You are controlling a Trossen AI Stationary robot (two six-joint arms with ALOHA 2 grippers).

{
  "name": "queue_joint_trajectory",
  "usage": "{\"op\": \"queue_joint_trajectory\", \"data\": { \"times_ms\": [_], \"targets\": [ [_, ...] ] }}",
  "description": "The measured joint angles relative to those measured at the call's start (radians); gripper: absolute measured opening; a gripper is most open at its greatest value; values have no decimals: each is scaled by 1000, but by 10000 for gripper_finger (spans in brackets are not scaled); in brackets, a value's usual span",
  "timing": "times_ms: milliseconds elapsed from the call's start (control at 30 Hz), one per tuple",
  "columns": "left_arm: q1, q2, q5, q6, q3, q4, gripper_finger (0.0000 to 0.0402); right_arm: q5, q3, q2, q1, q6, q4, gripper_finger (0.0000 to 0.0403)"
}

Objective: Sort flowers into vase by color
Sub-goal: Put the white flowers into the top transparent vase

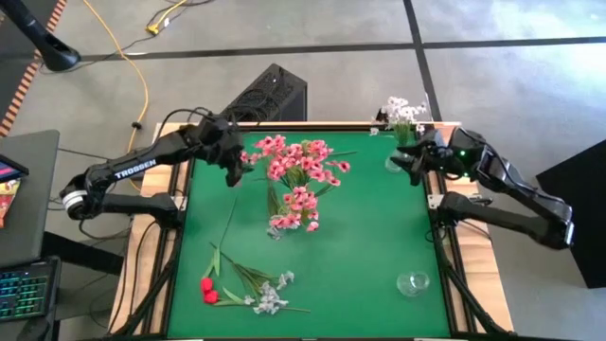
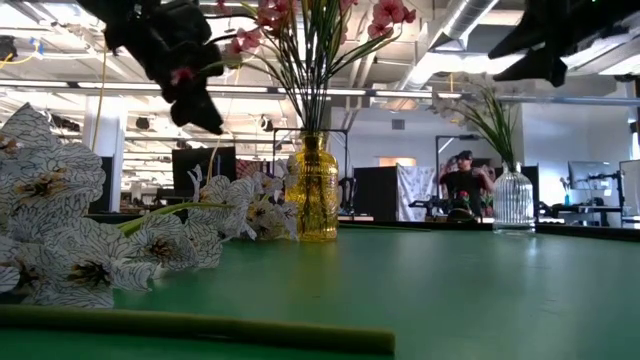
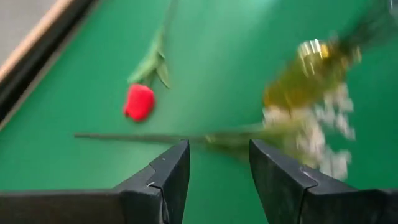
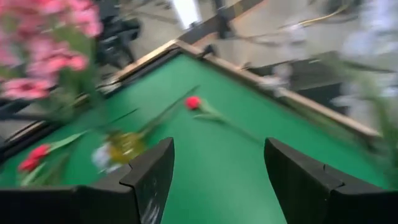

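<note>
Loose flowers lie flat on the green table near its near-left corner: two red buds (image 1: pixel 206 290) and white-grey sprays (image 1: pixel 270 299) on thin green stems. Pink blossoms (image 1: pixel 298 175) stand in a yellow vase (image 2: pixel 317 195) at mid-table. White blossoms (image 1: pixel 404 110) stand in a clear ribbed vase (image 2: pixel 513 198) at the far right. My left gripper (image 1: pixel 234 176) hangs open above the far-left part of the table, left of the pink bunch; its wrist view shows a red bud (image 3: pixel 138 102) below the open fingers (image 3: pixel 219 163). My right gripper (image 1: pixel 401 163) is open beside the clear vase, empty in its wrist view (image 4: pixel 217 162).
A small empty glass vase (image 1: pixel 413 282) stands near the near-right corner. A wooden rim (image 1: pixel 312 124) frames the table. Bare green mat (image 1: pixel 369 237) lies between the yellow vase and the small glass one. In the low view, a person sits in the room behind (image 2: pixel 462 180).
</note>
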Motion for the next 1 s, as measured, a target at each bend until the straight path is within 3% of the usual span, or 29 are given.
{"op": "queue_joint_trajectory", "data": {
  "times_ms": [267, 433, 667, 1000],
  "targets": [
    [-154, 36, -13, 308, -20, -47, 154, -49, 28, 54, 199, 97, 1, 276],
    [-243, 112, -223, 510, -22, 27, 154, -60, 28, 70, 327, 164, 0, 276],
    [-216, 251, -300, 688, -21, 158, 154, -59, 28, 102, 450, 192, -2, 276],
    [-206, 510, -325, 869, 78, 183, 153, -58, 28, 148, 463, 228, -48, 276]
  ]
}}
